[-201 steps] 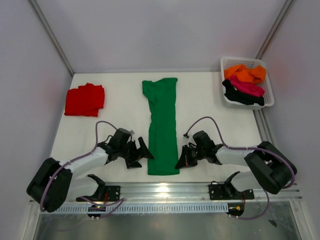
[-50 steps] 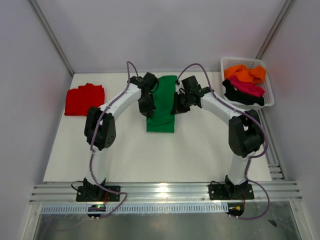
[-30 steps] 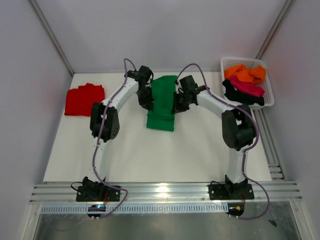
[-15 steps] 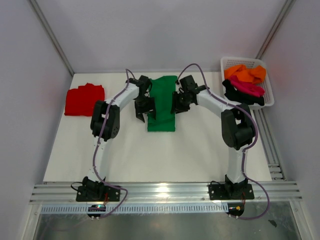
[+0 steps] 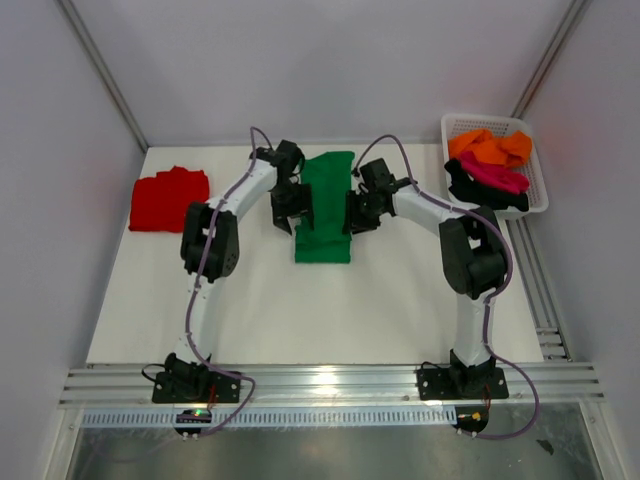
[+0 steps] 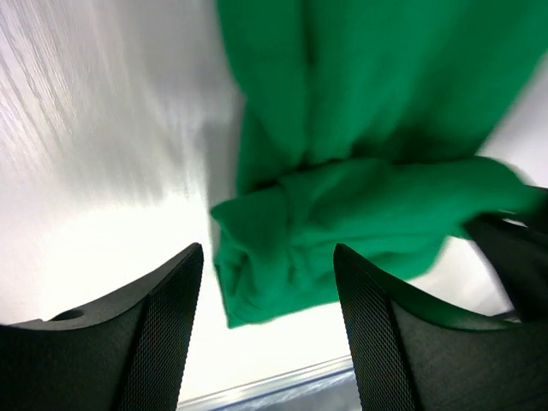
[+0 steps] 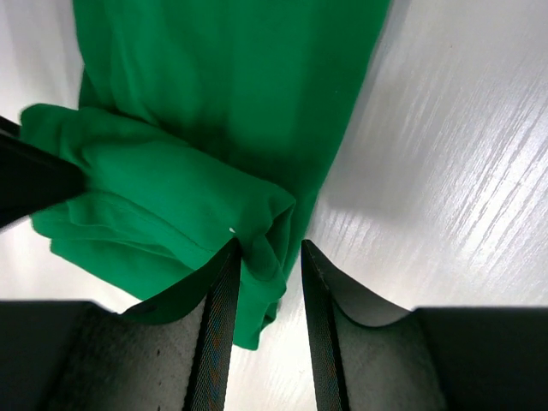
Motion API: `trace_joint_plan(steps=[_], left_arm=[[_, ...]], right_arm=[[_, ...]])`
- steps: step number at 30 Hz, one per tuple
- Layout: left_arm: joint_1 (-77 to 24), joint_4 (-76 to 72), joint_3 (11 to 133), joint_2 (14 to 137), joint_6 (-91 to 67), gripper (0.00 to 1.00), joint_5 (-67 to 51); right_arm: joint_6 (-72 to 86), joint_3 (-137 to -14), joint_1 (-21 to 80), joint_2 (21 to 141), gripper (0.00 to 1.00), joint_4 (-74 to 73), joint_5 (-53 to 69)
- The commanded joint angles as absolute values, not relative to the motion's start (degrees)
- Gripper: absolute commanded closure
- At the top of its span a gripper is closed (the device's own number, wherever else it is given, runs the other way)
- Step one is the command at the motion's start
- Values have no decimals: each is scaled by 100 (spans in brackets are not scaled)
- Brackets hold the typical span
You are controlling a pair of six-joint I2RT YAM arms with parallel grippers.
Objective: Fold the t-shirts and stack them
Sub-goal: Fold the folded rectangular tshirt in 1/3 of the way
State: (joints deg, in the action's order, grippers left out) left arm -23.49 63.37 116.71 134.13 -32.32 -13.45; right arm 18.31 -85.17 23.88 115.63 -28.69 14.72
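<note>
L gripper (image 6: 270, 257): released, jaws wide, straddling left edge of folded green t-shirt (image 5: 328, 225). R gripper (image 7: 270, 248): I read jaws narrowly parted, shirt's right fold between tips. Shirt lies mid-table (image 5: 260, 300), far side. Red t-shirt (image 5: 170, 200) folded far left.

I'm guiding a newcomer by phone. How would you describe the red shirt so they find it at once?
Look at the white table, then its far-left part. The red t-shirt lies there folded flat, alone, away from both grippers. The green t-shirt sits mid-table between them, and the other shirts are piled in the white basket at far right.
</note>
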Motion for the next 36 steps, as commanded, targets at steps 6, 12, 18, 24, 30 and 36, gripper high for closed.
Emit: trace_joint_plan(steps=[6,12,18,24,30,36], left_arm=[[-2312,6934,13692,12393,-3304,34,-1582],[-2320,6899,13659,11611,-3384,29,-1451],[-2312,6847,12921,11136,-3261,29,-1143],[-2320,6689,12165,10907,-3164,30,-915],[-2312,6732,12085,11012,-3120,30,-870],[-2320,6697,11927,11083,-3164,30,-923]], right_arm=[[1942,-7937,2373,11162,61,-2461,1494],[1995,-7717,2373,11188,61,-2338,1591],[2039,-7726,2373,11224,61,-2320,1705],[2022,-7191,2373,10251,62,-2057,1749],[2074,-6672,2443,9291,62,-1916,2039],[2013,-6302,2558,8974,61,-1890,1812]])
